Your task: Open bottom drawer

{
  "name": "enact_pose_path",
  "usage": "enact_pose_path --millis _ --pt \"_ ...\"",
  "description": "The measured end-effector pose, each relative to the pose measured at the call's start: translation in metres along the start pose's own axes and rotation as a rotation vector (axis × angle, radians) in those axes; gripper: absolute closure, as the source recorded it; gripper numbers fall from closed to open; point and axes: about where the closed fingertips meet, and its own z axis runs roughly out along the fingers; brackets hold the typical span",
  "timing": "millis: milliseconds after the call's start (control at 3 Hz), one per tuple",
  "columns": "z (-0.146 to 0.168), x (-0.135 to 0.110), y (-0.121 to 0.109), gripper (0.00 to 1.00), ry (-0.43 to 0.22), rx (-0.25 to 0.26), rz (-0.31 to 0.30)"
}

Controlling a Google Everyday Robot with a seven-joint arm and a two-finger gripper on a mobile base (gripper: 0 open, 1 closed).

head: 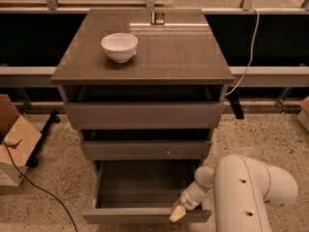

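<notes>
Because the task concerned its lowest drawer, the table (183, 57) filled the middle of the camera view: a boxy grey-brown unit with a smooth, faintly glossy top and three flat, handleless fronts stacked beneath it. Next in bulk, the robot's arm (253, 192), a rounded white shell that looked like smooth plastic, bent in from the lower right corner, probably so that its wrist could reach the lowest front from the side. The bottom drawer (145, 185) sat at the foot of the table, just above the speckled floor (270, 134), and stood well out from the body, its shallow grey box open to view. I judged the opening largely done. A cardboard box (14, 139) with raised flaps stood on the floor to the left, well apart from the work. A white bowl (119, 46), round and smooth, rested on the left of the tabletop, clear of any drawer travel. Smallest, the claw (177, 213), pale tan at its tip, lay against the upper edge of the drawer's front near its right end, apparently because a plain front offers only that lip to pull on. Whether the claw was spread or pressed together could not be told.
</notes>
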Motion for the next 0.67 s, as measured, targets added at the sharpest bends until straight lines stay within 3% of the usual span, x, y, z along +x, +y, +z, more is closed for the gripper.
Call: enact_pose_path --millis 333,667 --pt "0.0011 0.0003 0.0007 0.08 0.001 -0.002 0.000" --pt "0.0024 0.0006 0.0015 0.00 0.001 -0.004 0.000"
